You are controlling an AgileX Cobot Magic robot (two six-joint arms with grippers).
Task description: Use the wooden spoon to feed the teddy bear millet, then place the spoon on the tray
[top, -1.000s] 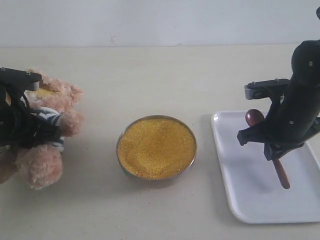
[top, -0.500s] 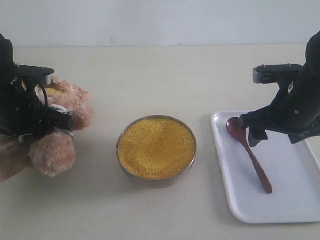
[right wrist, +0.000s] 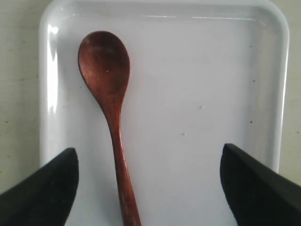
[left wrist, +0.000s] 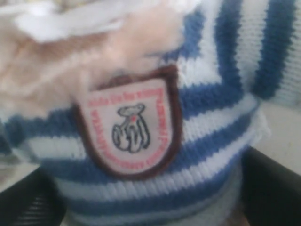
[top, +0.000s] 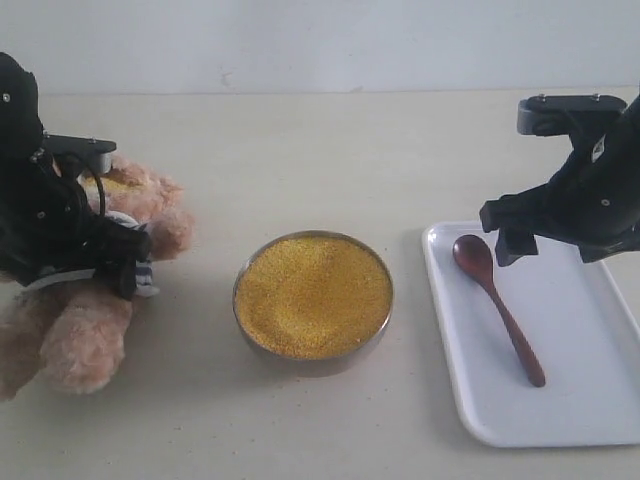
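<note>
While spoon [right wrist: 114,127] lies flat on tray [right wrist: 202,84], R gripper [right wrist: 148,155] hangs above it, fingers spread, empty; spoon btwn fingers, nearer one, untouched. L gripper [left wrist: 150,193] opening around bear [left wrist: 207,117], fingers either side of striped torso, badge btwn. Millet [top: 313,295] apart from both.

Exterior high, facing table [top: 300,150], right wrist close above tray [right wrist: 197,70], left wrist against teddy bear [left wrist: 221,155]
</note>
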